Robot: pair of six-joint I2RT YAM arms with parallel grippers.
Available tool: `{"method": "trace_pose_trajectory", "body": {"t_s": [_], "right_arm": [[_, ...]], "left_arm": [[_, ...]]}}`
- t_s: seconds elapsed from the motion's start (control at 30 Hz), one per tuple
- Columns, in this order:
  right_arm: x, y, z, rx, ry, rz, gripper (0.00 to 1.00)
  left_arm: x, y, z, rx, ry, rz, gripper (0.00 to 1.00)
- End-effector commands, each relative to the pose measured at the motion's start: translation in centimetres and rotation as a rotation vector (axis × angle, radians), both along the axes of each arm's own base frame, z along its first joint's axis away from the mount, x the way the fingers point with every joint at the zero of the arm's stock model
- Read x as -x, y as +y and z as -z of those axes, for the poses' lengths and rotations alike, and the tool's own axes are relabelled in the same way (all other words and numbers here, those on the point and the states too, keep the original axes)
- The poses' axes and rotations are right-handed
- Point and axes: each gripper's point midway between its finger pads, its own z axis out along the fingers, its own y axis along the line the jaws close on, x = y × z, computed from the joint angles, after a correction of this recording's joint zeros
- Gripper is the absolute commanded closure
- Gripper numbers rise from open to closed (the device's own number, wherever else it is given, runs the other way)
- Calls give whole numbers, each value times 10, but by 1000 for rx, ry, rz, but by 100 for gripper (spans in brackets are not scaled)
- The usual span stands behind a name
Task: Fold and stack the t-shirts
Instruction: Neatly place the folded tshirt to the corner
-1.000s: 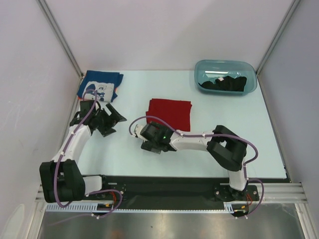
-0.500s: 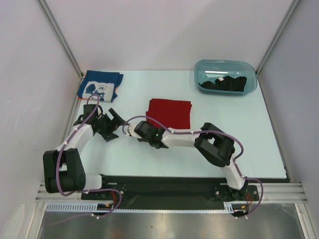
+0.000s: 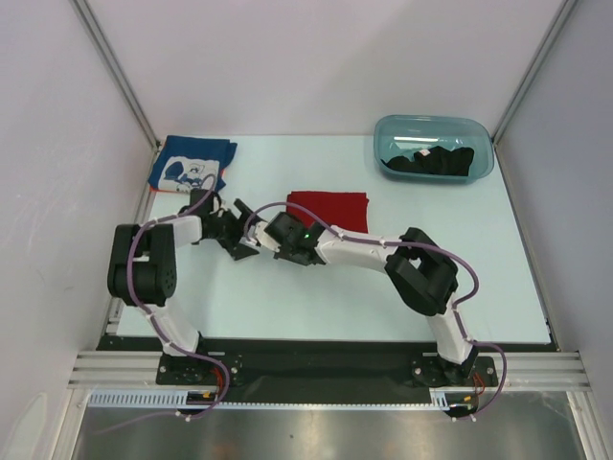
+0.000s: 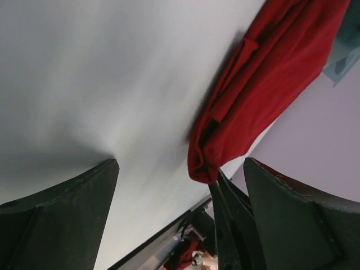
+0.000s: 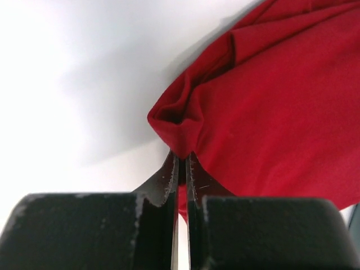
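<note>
Red tee [image 3: 328, 211] lies folded on the desk [image 3: 316, 297], soft, light, floppy (layers may slip apart); right fingers [image 5: 183, 169] are clamped tight on its near-left corner, a sound hold; left fingers [image 3: 239, 230] gape empty beside.

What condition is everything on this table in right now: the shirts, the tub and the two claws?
red t-shirt: folded flat, one corner pinched and bunched.
blue t-shirt: folded, lying at the far left corner, untouched.
teal tub: upright, open-topped.
black t-shirt: crumpled, unfolded, inside the teal tub.
left gripper: open, empty, beside the red t-shirt.
right gripper: shut on the red t-shirt's corner.
</note>
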Motion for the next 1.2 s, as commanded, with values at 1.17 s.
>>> {"method": "trace_pose_trajectory", "body": {"t_s": [1.17], "right_arm": [[-9,-8,-89,-311,22,89,100]], "left_arm": [[-61,-130,33,110,58,53,17]]}}
